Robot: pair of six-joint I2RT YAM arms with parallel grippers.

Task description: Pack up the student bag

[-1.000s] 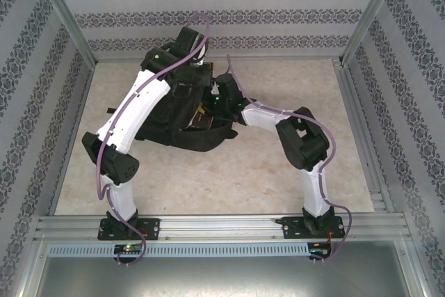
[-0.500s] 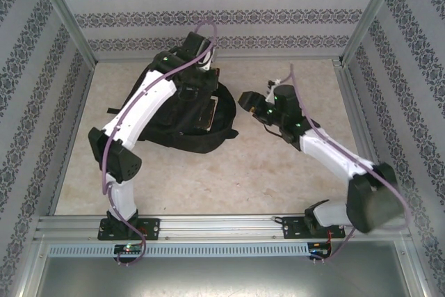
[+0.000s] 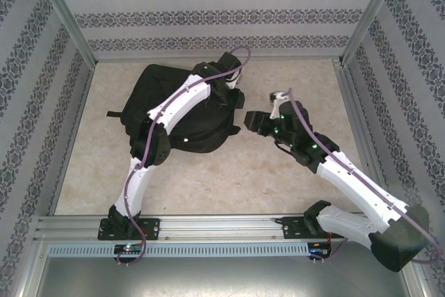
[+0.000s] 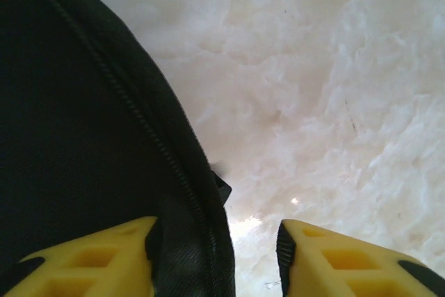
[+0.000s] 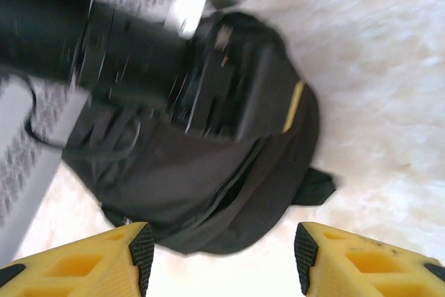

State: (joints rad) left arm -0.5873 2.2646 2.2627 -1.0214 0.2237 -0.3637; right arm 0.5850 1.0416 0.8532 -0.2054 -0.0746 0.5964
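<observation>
Student bag [image 3: 167,85], the big black soft fabric backpack, lies flat on the pale marbled table [image 3: 278,179], left of the middle and up toward the far edge, its rounded end pointing to the right. From the right wrist view the bag [image 5: 229,172] shows dark folds and a short black strap tab [image 5: 313,186] sticking out onto the table [image 5: 389,67].

Over to the left arm [image 3: 174,106], white and black with a purple cable: it reaches from the near edge right across the bag, and the left gripper [image 3: 229,94] sits at the bag's right-hand rim. Up close, the left gripper [image 4: 217,259] has its yellow fingers [image 4: 90,259] spread. The bag's [image 4: 69,137] curved edge with its black zipper line [image 4: 139,123] runs down between them. One finger is over the fabric, the other over the bare table [image 4: 334,67], and nothing is pinched.

Now the right arm [image 3: 348,172]: it stretches low from the near right corner toward the middle. The right gripper [image 3: 254,119] is just beside the bag's right side, apart from it. The wrist view shows the right gripper [image 5: 219,259] with its yellow fingers [image 5: 76,266] parted and holding nothing. The picture is blurred, with the left arm [image 5: 104,46] a dark smear above the bag.
</observation>
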